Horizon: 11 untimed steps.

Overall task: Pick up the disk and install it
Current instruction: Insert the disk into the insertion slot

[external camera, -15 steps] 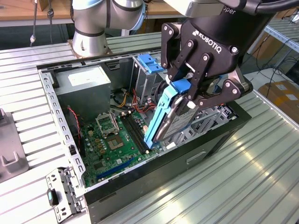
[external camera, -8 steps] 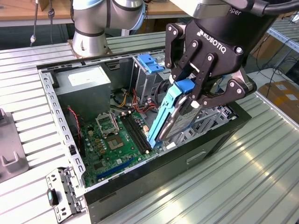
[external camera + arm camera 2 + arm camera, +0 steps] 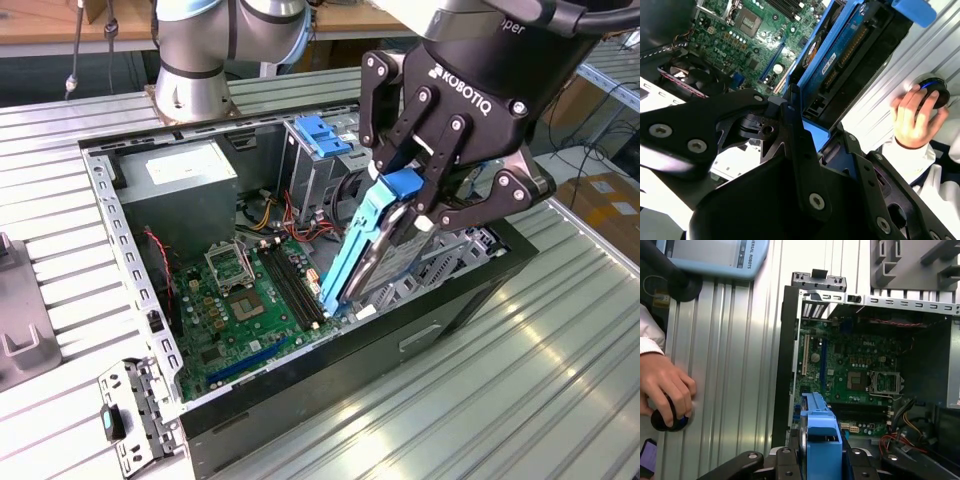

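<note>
Disk (image 3: 362, 250) aslant in claw (image 3: 405, 193) grip, above open computer case (image 3: 420, 335).

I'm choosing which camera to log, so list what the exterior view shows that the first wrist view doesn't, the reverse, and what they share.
Exterior view adds: the arm's base beyond the computer case, and the disk along its side, tilted, lower end down in the case. First wrist view adds: a person's hand on a black knob beside the case. Shared: the robot's hand clamped on the disk, and the motherboard.
</note>
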{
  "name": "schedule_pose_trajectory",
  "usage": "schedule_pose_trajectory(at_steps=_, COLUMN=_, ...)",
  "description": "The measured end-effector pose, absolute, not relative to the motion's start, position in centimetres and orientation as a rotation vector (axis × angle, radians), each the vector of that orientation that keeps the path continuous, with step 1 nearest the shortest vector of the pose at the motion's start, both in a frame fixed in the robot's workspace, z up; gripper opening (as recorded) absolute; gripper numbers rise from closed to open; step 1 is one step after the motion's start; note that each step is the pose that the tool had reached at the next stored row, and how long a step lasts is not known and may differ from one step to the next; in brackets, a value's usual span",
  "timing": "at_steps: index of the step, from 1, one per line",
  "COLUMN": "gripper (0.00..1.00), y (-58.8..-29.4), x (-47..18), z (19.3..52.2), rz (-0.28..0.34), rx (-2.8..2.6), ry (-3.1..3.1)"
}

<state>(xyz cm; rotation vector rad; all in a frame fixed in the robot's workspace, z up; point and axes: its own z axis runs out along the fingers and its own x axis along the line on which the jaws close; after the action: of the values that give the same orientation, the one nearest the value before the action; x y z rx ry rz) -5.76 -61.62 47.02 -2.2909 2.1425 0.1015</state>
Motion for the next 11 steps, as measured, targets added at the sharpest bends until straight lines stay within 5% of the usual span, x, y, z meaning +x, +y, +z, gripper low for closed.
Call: schedule_pose_trajectory(at_steps=11, gripper=0.37, y=-61.85, x=-4.91, z=46.96, rz=0.102, rx=-2.291, ry=2.142)
